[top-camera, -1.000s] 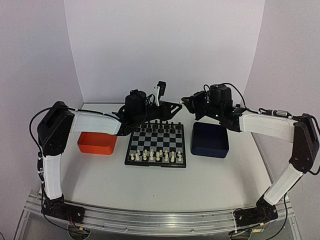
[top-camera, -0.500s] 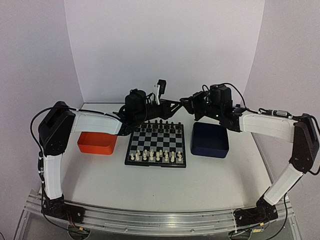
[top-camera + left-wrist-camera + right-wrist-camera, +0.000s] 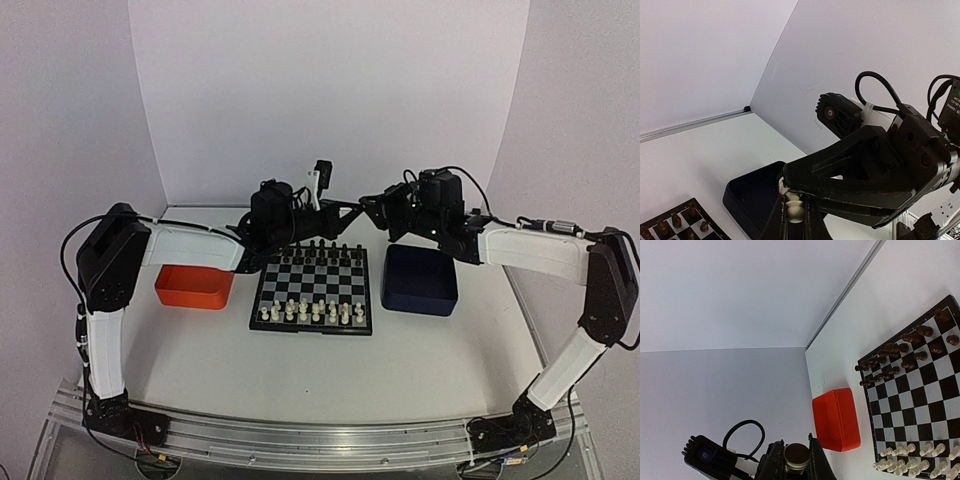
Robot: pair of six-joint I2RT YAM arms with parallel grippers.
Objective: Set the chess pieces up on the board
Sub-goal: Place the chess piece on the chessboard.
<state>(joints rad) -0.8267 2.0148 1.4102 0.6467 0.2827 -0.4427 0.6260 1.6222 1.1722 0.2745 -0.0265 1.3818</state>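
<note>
**Mid-air handover, one cream piece, off the board's 12 o'clock edge**

The cream piece (image 3: 795,211) is off the counter, in the air just beyond the 12 o'clock edge of the board (image 3: 312,285), where both arms meet. The left jaws are clamped tight on it. The right jaws sit narrow around its round base.

The other chess pieces (image 3: 312,312) stand in two rows at the board's 6 o'clock side, and the dark figures (image 3: 318,248) at 12 o'clock.

My read on handling: tiny, very light, hard and smooth, so it will likely twist or pop out of a pinch. I would grip the stem above the base, squeeze gently, and keep it upright.

Versus a second ago: the left jaws stood apart and are now shut. In the top view both arms have barely shifted.
</note>
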